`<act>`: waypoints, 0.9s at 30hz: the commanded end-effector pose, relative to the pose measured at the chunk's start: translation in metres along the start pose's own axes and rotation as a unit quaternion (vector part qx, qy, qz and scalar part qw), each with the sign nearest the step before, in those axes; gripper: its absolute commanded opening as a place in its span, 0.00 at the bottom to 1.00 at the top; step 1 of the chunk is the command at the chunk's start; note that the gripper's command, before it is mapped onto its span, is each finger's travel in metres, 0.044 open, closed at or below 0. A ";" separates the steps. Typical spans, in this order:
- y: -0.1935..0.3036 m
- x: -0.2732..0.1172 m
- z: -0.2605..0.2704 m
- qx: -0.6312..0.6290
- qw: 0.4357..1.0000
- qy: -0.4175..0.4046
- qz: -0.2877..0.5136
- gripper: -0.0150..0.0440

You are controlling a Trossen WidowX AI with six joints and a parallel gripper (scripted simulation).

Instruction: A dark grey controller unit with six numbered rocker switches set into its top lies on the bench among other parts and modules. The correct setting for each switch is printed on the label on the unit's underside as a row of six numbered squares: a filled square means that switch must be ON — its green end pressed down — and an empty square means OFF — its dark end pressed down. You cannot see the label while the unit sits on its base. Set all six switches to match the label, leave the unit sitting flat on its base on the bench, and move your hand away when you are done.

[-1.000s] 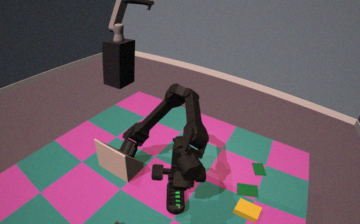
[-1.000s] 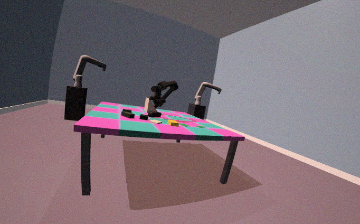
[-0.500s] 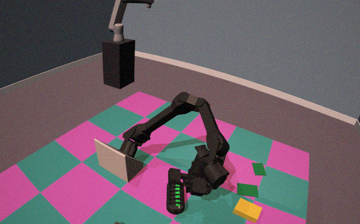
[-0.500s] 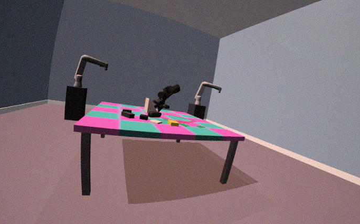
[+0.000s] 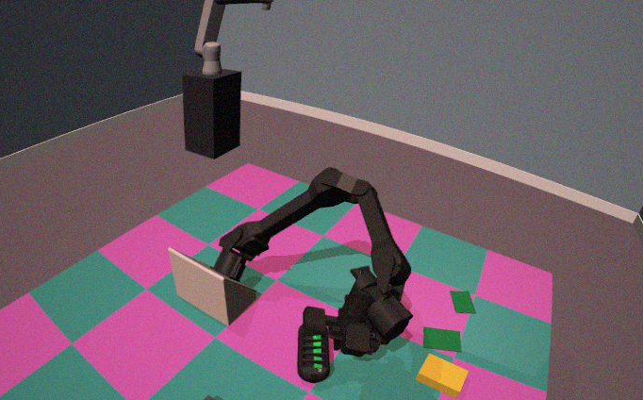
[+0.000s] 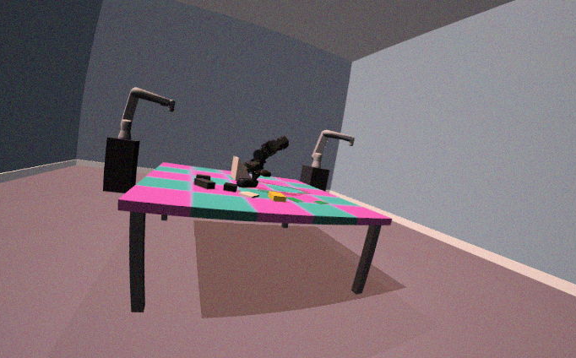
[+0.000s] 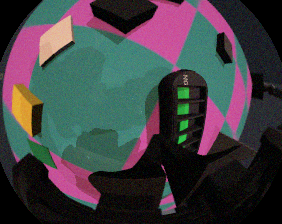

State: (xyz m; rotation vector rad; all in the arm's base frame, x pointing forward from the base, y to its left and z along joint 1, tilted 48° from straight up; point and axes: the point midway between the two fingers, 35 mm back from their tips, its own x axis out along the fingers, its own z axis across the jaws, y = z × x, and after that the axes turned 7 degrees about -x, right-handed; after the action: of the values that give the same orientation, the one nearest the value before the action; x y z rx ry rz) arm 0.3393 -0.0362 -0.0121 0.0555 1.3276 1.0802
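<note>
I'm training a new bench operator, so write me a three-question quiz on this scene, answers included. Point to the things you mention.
1. True or false: the controller unit (image 5: pixel 306 359) (image 6: pixel 247 182) (image 7: pixel 167 115) sits with its switches facing up.
2. Which is nearer the yellow block (image 5: pixel 440 374) (image 6: pixel 276 196) (image 7: pixel 23 109)? A) the upright cream-faced panel (image 5: pixel 198 288) (image 6: pixel 235 168); B) a flat green piece (image 5: pixel 441 339) (image 6: pixel 295 200) (image 7: pixel 42 153).
3. Fill in: the gripper (image 7: pixel 156 137) is ____ (open/shut).

Key: 1 true; 2 B; 3 shut.
</note>
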 end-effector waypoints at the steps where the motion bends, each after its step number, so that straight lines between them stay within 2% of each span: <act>1: 0.001 0.010 0.000 0.005 1.000 -0.001 0.004 0.25; 13: 0.001 0.031 0.005 0.005 1.000 -0.001 0.005 0.25; 27: 0.002 0.032 0.001 0.005 1.000 -0.001 0.005 0.25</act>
State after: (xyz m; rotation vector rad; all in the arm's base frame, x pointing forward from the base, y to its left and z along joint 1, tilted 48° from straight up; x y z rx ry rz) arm 0.3373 -0.0139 -0.0335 0.0619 1.3303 1.0826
